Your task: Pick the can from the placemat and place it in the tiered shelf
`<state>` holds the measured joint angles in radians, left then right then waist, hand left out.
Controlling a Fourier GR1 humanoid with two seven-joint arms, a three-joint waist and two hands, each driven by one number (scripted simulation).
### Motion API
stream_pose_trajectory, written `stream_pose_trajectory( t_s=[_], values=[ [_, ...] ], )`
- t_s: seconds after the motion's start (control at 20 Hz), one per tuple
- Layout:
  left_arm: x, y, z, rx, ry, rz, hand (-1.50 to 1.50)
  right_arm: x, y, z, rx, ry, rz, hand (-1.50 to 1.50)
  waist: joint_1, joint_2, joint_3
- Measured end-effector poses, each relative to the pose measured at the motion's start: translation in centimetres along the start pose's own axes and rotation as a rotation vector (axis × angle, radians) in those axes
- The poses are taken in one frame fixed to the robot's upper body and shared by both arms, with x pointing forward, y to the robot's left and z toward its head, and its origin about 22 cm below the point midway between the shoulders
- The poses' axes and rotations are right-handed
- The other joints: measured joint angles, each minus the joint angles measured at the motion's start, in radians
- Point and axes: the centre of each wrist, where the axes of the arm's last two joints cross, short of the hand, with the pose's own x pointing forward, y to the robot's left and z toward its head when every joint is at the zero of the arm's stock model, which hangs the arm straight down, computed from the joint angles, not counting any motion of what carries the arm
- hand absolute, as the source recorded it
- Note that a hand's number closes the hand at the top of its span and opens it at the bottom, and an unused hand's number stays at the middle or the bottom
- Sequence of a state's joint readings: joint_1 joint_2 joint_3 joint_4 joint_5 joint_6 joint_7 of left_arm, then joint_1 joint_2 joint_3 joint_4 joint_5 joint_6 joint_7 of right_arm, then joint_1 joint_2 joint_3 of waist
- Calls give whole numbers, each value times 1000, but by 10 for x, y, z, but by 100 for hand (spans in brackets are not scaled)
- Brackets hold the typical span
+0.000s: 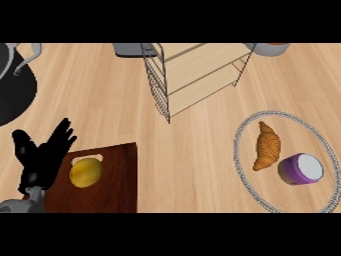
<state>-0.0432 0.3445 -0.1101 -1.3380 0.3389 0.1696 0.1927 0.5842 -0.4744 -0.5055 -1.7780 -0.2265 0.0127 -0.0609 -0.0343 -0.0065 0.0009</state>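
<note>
Pale wooden bench [180, 150] runs across the whole head view, with a tiered shelf [195, 70] of wire and light boards standing at the far middle. To the right lies an oval placemat [241, 135] with a beaded rim; on it sit a croissant [266, 146] and, just beside it on the near right, the can [301, 168], purple-walled with a pale top, its long axis pointing up at the viewer.

Only one robot hand shows: the left hand [44, 155], at the view's lower left, fingers straight and spread upward, holding nothing and resting beside a dark cutting board [117, 185] that carries a yellow fruit [86, 172]. The can lies well apart from it, far across to the right, past the board. The right robot hand is nowhere in view, yet by my reckoning it is the nearer one to the can's side, and the shelf lies up and left of the can. A dark pan [3, 95] fills the far left corner.
</note>
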Motion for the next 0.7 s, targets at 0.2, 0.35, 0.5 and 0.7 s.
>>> stream_pose_trajectory(
  t_s=[0.2, 0.35, 0.5, 0.7],
  values=[
    [2, 0, -1, -14, 4, -4, 0, 40, -4, 12, 102, 17, 40, -150, 11, 2, -1],
    [3, -2, -1, -28, 6, -10, 0, 69, 6, 16, 151, 59, 98, -150, 23, 4, -2],
    [6, -4, -2, -39, 8, -13, 0, 98, 17, 15, 152, 118, 149, -150, 33, 6, -2],
    [6, -5, -4, -45, 11, -15, 0, 128, 34, 10, 106, 187, 200, -150, 43, 8, -1]
  ],
)
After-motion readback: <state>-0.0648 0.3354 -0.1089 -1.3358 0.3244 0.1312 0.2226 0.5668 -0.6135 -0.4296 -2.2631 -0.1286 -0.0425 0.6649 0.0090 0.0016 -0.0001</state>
